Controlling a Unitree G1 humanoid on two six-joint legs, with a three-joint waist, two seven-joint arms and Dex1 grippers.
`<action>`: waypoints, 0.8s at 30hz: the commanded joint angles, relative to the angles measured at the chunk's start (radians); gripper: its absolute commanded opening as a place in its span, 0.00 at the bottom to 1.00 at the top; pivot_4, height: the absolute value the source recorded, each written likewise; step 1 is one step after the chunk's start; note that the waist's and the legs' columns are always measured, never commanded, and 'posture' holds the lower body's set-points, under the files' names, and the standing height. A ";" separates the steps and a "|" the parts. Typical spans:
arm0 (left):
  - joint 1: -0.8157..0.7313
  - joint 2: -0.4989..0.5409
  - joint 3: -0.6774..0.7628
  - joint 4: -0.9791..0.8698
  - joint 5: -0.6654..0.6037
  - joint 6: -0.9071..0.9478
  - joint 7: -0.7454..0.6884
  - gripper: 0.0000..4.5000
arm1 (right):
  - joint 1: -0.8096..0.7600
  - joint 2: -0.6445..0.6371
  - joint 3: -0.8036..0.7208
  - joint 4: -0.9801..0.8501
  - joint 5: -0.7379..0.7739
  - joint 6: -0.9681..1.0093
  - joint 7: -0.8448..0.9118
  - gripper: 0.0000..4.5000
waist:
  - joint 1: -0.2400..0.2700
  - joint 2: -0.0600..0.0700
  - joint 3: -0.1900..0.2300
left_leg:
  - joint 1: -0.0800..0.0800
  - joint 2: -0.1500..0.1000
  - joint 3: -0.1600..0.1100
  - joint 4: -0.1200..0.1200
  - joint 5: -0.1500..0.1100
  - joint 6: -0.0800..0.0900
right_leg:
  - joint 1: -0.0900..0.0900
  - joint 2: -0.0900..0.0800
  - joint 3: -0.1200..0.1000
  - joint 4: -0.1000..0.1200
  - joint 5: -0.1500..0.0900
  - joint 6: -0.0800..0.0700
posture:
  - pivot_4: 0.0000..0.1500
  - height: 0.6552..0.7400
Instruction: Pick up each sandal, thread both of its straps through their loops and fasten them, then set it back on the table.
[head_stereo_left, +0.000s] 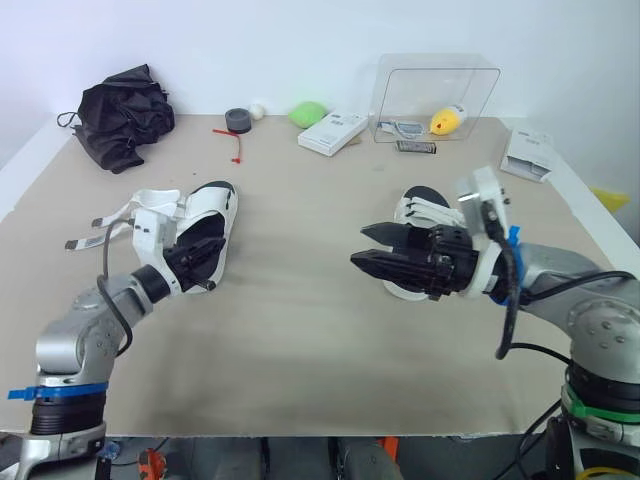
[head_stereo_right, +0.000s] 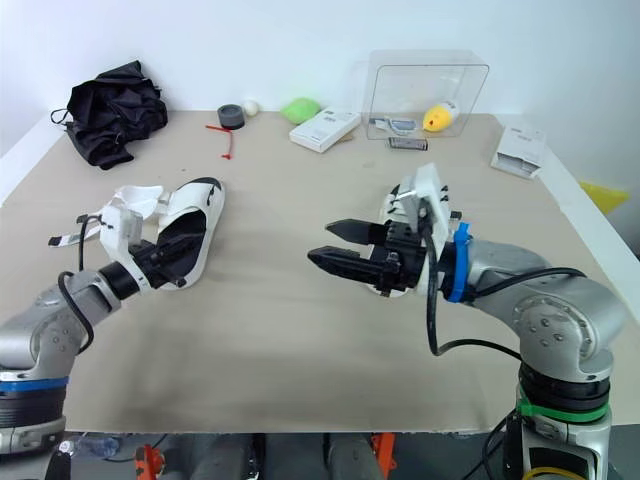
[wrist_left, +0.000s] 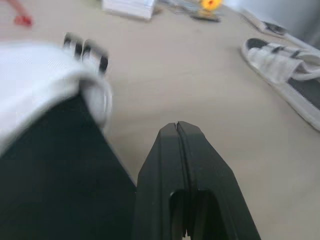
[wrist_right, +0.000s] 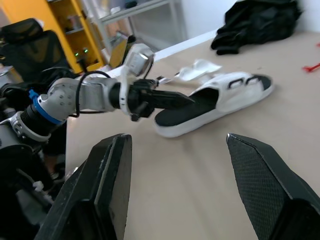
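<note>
A white sandal with a black footbed (head_stereo_left: 212, 215) lies on the left of the table, its loose straps (head_stereo_left: 105, 228) trailing off to its left. My left gripper (head_stereo_left: 208, 255) is shut, fingers pressed together (wrist_left: 177, 131) with nothing between them, and its tip sits over that sandal's heel end. A second white sandal (head_stereo_left: 418, 208) lies at the right, straps across its top (wrist_left: 280, 60), partly hidden behind my right gripper (head_stereo_left: 362, 246). The right gripper is partly open and empty (wrist_right: 177, 139), hovering above the table and pointing toward the left sandal (wrist_right: 220, 97).
Along the table's far edge are a black bag (head_stereo_left: 125, 115), a tape roll (head_stereo_left: 238, 120), a red tie (head_stereo_left: 236, 142), a green object (head_stereo_left: 308, 113), a white box (head_stereo_left: 333, 132), a clear container (head_stereo_left: 435, 95) and a booklet (head_stereo_left: 528, 152). Bare tabletop (head_stereo_left: 300, 310) lies between the arms.
</note>
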 joint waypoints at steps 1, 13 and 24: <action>0.008 -0.015 0.026 -0.087 -0.014 0.016 0.052 0.00 | 0.001 -0.007 0.018 0.005 -0.019 -0.062 0.010 0.72 | 0.000 0.000 0.000 | 0.000 0.000 0.000 0.001 0.000 0.000 | 0.000 0.000 0.000 0.000 0.000 0.000 | 1.00 1.00; -0.059 -0.025 0.007 -0.033 0.051 0.043 0.168 0.96 | -0.002 -0.004 0.039 0.025 0.000 -0.107 0.001 0.74 | 0.000 0.000 0.000 | -0.001 0.001 0.000 0.008 0.000 0.000 | 0.001 0.005 0.000 0.000 0.004 0.001 | 1.00 1.00; -0.239 -0.174 -0.079 0.196 0.217 0.072 0.367 0.98 | 0.006 0.002 0.014 -0.015 0.056 -0.106 -0.053 0.74 | 0.009 0.000 0.000 | -0.001 0.000 0.000 0.009 0.000 0.000 | 0.002 0.005 0.000 0.000 0.005 0.001 | 1.00 1.00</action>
